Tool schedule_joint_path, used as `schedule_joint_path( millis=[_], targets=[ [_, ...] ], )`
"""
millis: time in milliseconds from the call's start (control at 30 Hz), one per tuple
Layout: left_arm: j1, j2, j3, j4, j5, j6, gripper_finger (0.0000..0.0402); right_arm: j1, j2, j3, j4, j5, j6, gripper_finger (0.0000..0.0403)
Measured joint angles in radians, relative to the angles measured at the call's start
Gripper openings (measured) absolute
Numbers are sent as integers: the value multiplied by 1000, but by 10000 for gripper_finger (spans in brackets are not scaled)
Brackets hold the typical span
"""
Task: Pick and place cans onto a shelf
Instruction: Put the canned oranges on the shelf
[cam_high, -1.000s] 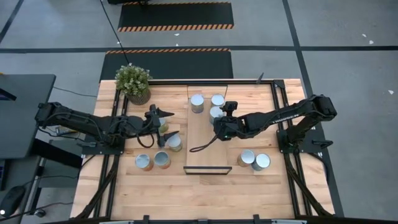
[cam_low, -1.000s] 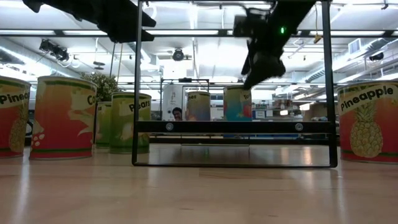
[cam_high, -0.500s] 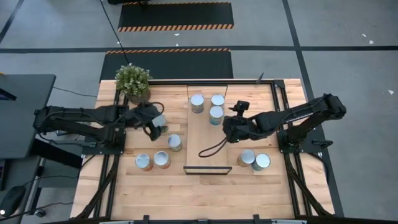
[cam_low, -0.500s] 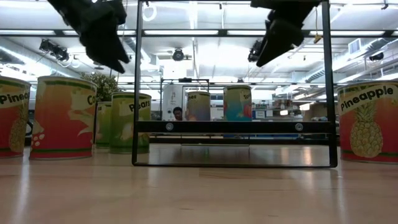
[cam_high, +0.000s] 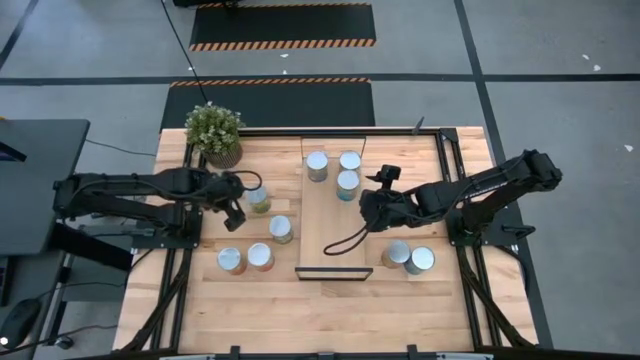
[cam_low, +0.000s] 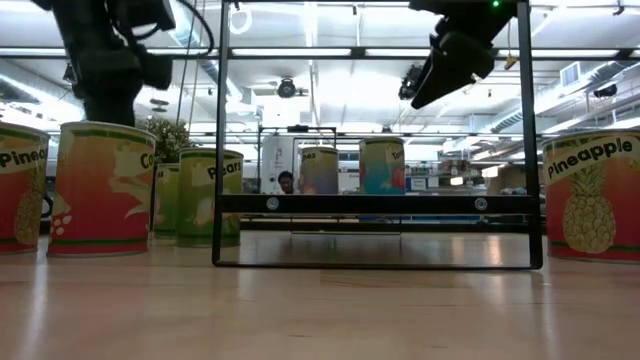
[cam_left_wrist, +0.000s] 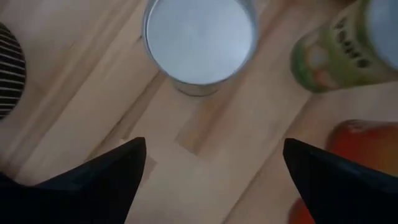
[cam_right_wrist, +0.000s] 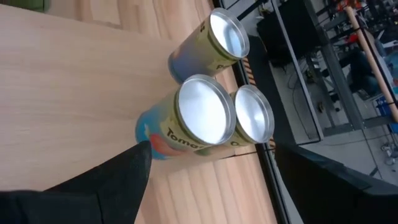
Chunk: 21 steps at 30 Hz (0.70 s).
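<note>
The shelf (cam_high: 320, 220) lies in the middle of the table with three cans (cam_high: 347, 182) standing upright at its far end, also seen in the right wrist view (cam_right_wrist: 199, 115). Several more cans (cam_high: 281, 229) stand on the table left of the shelf, and two (cam_high: 408, 257) stand right of it. My left gripper (cam_high: 238, 205) hangs open, pointing down, just left of the left-hand cans; a silver-topped can (cam_left_wrist: 199, 37) lies ahead of its fingers. My right gripper (cam_high: 368, 207) is open above the shelf's right edge, short of the three cans and holding nothing.
A potted plant (cam_high: 215, 133) stands at the far left corner. A dark cable (cam_high: 340, 238) droops from the right arm over the shelf. In the low view the shelf's dark frame (cam_low: 380, 203) stands between the can groups. Bare board stretches along the near half of the shelf.
My left gripper has tipped from nearly level to pointing down and has drawn back a little toward the table's left edge, staying open. My right gripper has backed away from the cans on the shelf, toward the right edge and upward.
</note>
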Motion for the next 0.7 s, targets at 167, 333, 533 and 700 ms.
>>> schedule_joint_path(
  millis=[167, 333, 533, 700],
  targets=[
    [49, 37, -38, 116, -24, 133, 385, 0, 0, 0, 65, 0, -44, 348],
    [113, 123, -39, 143, 1, 205, 385, 0, 0, 0, 91, -16, -71, 348],
    [189, 245, -37, 160, 83, 253, 385, 0, 0, 0, 102, -27, -80, 348],
    [197, 309, -8, 205, 90, 301, 385, 0, 0, 0, 103, -35, -79, 348]
  ],
)
